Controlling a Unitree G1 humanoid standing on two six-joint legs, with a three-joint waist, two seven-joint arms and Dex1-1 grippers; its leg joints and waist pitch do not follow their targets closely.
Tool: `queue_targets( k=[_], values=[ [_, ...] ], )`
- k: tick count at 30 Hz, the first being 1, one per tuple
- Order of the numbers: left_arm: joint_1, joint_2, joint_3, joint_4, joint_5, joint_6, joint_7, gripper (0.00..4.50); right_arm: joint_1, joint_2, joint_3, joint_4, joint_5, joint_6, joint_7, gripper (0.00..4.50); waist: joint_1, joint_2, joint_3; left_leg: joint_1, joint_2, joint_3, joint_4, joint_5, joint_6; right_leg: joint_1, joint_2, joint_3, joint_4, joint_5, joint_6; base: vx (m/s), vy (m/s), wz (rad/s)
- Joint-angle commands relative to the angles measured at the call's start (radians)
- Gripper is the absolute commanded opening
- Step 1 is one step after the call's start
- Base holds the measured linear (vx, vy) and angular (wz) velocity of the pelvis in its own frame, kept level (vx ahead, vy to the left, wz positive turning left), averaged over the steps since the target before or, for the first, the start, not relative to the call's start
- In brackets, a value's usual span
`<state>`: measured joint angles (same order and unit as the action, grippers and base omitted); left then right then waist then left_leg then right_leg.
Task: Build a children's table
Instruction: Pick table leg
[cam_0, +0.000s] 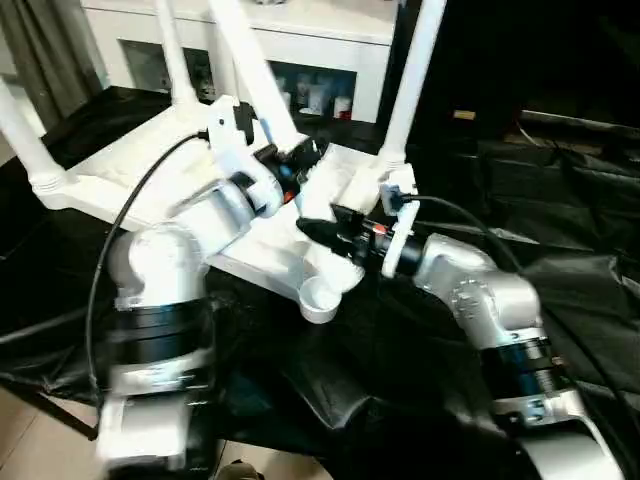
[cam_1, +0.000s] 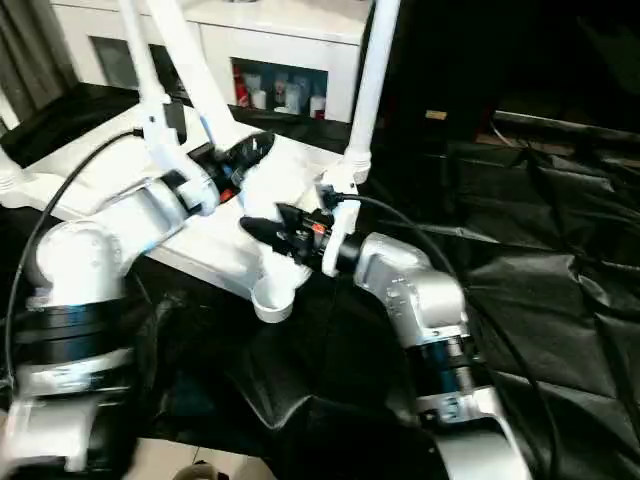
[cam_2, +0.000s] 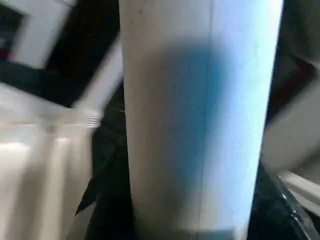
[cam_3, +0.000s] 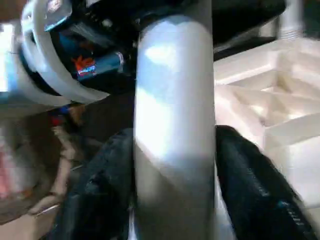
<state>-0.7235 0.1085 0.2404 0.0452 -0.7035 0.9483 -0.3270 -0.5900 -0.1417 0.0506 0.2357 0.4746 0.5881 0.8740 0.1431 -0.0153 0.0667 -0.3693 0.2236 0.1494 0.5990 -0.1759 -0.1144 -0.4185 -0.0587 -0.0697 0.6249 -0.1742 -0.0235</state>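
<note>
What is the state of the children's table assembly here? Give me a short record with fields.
Table top: white table top, upside down on the black-draped work table
Fitted: three upright legs in corner sockets
Open: near corner socket, empty
Loose part: fourth leg, tilted, not yet seated
Left gripper: left gripper at the fourth leg
Right gripper: right gripper, jaws closed on the fourth leg

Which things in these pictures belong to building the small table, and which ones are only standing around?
Belong to the job:
- white tabletop, lying upside down
- leg standing in a far corner
- leg between the hands
- empty near corner socket
- left hand
- right hand

Only standing around:
- black cloth
- white cabinet with bottles
</note>
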Motion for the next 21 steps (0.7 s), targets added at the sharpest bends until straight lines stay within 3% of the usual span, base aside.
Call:
queue_targets(
  k=[1, 4, 5, 10, 11, 14, 20, 21],
  values=[
    [-0.002, 0.038, -0.065, -0.036, -0.032, 0.022, -0.137, 1.86, -0.014, -0.029, -0.009, -0.028, 0.037, 0.047, 0.045, 2.86, -0.001, 0.007, -0.080, 0.005, -0.005, 0.012, -0.068, -0.147, 0.001, 0.066, -0.059, 0.039, -0.074, -0.177, -0.149, 0.000, 0.000, 0.00],
    [0.000, 0.091, -0.110, -0.045, -0.041, 0.019, -0.254, 1.85, -0.017, -0.070, 0.007, -0.035, 0.053, 0.085, 0.110, 3.09, 0.000, 0.006, -0.079, 0.005, -0.004, 0.014, -0.068, -0.148, 0.000, 0.068, -0.061, 0.041, -0.071, -0.180, -0.154, 0.000, 0.000, 0.00],
    [0.000, 0.125, -0.134, -0.057, -0.057, 0.024, -0.335, 1.85, -0.016, -0.117, 0.041, -0.043, 0.053, 0.107, 0.180, 3.10, 0.001, 0.002, -0.078, 0.005, -0.005, 0.014, -0.068, -0.148, 0.000, 0.070, -0.061, 0.040, -0.074, -0.189, -0.152, 0.000, 0.000, 0.00],
    [-0.016, 0.153, -0.137, -0.079, -0.132, 0.034, -0.472, 1.84, -0.012, -0.191, 0.108, -0.059, 0.051, 0.138, 0.296, 3.11, 0.001, 0.001, -0.078, 0.001, -0.007, 0.016, -0.065, -0.148, -0.004, 0.073, -0.064, 0.042, -0.075, -0.222, -0.145, 0.000, 0.000, 0.00],
    [-0.018, 0.155, -0.135, -0.084, -0.146, 0.037, -0.491, 1.84, -0.012, -0.193, 0.111, -0.058, 0.051, 0.141, 0.301, 2.95, 0.000, -0.007, -0.076, -0.001, -0.006, 0.016, -0.067, -0.145, -0.003, 0.073, -0.064, 0.042, -0.076, -0.230, -0.142, 0.000, 0.000, 0.00],
    [-0.019, 0.155, -0.124, -0.091, -0.180, 0.051, -0.513, 1.84, -0.021, -0.180, 0.109, -0.040, 0.051, 0.153, 0.286, 2.73, 0.000, -0.005, -0.076, 0.000, -0.005, 0.016, -0.065, -0.144, -0.004, 0.069, -0.064, 0.041, -0.076, -0.251, -0.138, 0.000, 0.000, 0.00],
    [-0.006, 0.158, -0.136, -0.065, -0.115, -0.007, -0.472, 1.84, -0.037, -0.147, 0.095, -0.014, 0.048, 0.136, 0.235, 2.21, 0.002, -0.003, -0.079, 0.003, -0.003, 0.015, -0.066, -0.135, -0.011, 0.067, -0.063, 0.042, -0.072, -0.228, -0.140, 0.000, 0.000, 0.00],
    [-0.006, 0.153, -0.132, -0.058, -0.098, -0.018, -0.447, 2.19, -0.039, -0.139, 0.089, -0.008, 0.046, 0.129, 0.221, 2.07, 0.001, -0.001, -0.079, 0.004, -0.003, 0.015, -0.065, -0.135, -0.013, 0.066, -0.063, 0.042, -0.072, -0.221, -0.142, 0.000, 0.000, 0.00]
  ],
)
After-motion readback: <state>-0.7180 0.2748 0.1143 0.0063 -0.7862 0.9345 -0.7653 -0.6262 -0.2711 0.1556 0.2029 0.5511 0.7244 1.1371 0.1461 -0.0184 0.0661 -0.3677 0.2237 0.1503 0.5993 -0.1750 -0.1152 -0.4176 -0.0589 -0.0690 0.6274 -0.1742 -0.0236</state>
